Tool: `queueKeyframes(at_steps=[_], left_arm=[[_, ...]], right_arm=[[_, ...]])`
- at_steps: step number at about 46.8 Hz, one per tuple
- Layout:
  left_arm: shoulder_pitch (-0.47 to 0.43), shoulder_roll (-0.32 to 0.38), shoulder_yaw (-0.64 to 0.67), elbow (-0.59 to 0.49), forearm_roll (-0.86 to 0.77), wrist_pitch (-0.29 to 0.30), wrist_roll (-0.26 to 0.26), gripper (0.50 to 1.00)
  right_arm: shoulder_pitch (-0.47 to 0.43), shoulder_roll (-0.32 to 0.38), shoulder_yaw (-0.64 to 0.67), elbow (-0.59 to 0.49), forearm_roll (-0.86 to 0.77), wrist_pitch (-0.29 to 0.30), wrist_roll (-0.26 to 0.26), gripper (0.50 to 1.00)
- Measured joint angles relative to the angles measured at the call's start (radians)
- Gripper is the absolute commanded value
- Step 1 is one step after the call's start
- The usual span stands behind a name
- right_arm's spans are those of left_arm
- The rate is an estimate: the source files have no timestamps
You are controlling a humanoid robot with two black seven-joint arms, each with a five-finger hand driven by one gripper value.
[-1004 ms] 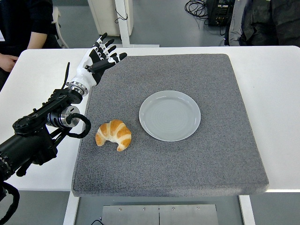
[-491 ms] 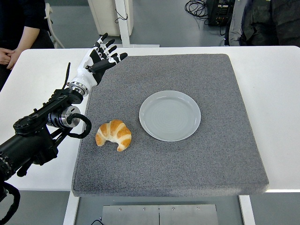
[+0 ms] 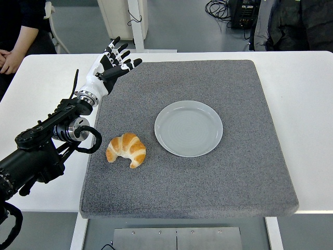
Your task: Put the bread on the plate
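Plate: the round grey plate (image 3: pixel 188 128) lies flat near the middle of the grey mat (image 3: pixel 229 177), and nothing lies on it.
Bread: the croissant (image 3: pixel 126 149) rests on the mat to the left of the plate and a little nearer, close to it but not touching, with its curved ends turned toward the near edge.
Mat: it covers most of the white tabletop (image 3: pixel 307 99), whose bare strips show at the left and right.
Left hand: the left hand (image 3: pixel 110 66) is raised over the far left corner of the mat, well apart from the croissant, its fingers (image 3: pixel 123 53) spread wide and holding nothing.
Left arm: the black arm (image 3: pixel 44 143) reaches in from the left edge, crossing the bare tabletop beside the mat.
In the way: nothing lies between the croissant and the plate.
Surroundings: a person's hand (image 3: pixel 9 60) shows at the far left corner of the tabletop; cables (image 3: pixel 216 8) lie on the floor beyond.
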Motion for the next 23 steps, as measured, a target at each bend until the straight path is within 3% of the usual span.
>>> queueKeyframes(at_steps=[23], left_arm=[[-0.001, 0.009, 0.004, -0.012, 0.002, 0.005, 0.014, 0.911]], right_arm=[[0.000, 0.000, 0.000, 0.000, 0.000, 0.000, 0.000, 1.000]])
